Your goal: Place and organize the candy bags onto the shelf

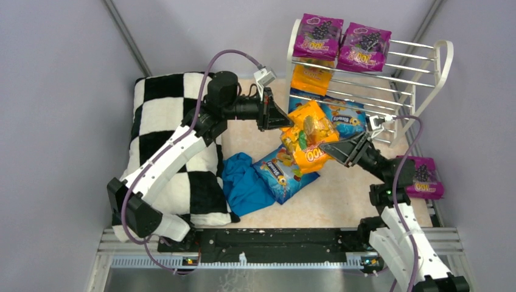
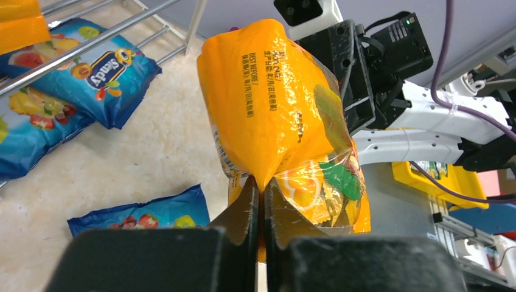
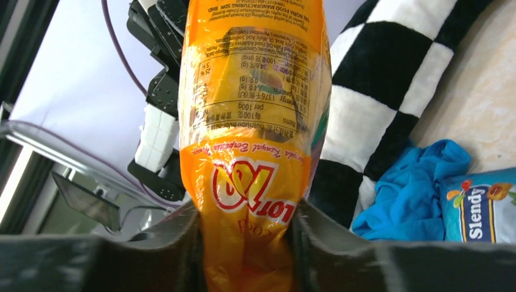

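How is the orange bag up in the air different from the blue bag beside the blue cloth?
The orange bag is up in the air; the blue bag lies on the table. The orange bag is bent and crinkled; the blue bag is flat. Both are shiny candy bags.

Robot lab cell, grey panel walls (aluminium base rail)
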You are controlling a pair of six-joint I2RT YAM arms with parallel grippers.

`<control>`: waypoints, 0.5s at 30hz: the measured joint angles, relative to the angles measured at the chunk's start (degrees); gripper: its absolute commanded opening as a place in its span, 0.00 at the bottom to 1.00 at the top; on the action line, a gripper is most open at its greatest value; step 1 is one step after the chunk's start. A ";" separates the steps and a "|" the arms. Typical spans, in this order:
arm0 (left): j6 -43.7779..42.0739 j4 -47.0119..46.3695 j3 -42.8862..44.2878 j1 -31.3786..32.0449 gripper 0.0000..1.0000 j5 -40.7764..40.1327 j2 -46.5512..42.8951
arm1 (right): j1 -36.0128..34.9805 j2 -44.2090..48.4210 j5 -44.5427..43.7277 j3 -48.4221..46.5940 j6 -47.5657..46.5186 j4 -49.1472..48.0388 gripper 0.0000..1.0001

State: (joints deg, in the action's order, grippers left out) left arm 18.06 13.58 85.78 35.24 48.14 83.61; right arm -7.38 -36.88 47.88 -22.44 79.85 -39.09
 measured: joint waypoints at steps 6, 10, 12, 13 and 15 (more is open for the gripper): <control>2.32 1.22 0.70 -4.94 0.84 1.14 2.01 | 0.00 -4.81 -0.68 0.72 2.71 -1.29 0.00; 2.23 2.82 1.36 -9.42 0.99 -0.31 1.81 | 0.46 -5.16 -1.11 0.72 2.58 -1.03 0.00; 1.77 5.05 1.95 -11.54 0.99 -2.08 1.60 | 0.96 -5.14 -1.25 0.72 2.19 -0.39 0.00; 1.53 6.05 2.25 -12.22 0.99 -3.13 1.49 | 1.38 -5.14 -1.29 0.72 1.95 0.04 0.00; 0.76 8.15 2.84 -13.55 0.99 -6.29 1.14 | 2.93 -5.14 -1.27 0.72 1.20 1.29 0.00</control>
State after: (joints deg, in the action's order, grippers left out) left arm 18.83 21.74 88.62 21.69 41.85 84.75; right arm -4.45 -42.02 46.61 -21.71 81.06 -37.80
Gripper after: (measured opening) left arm 0.987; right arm 0.158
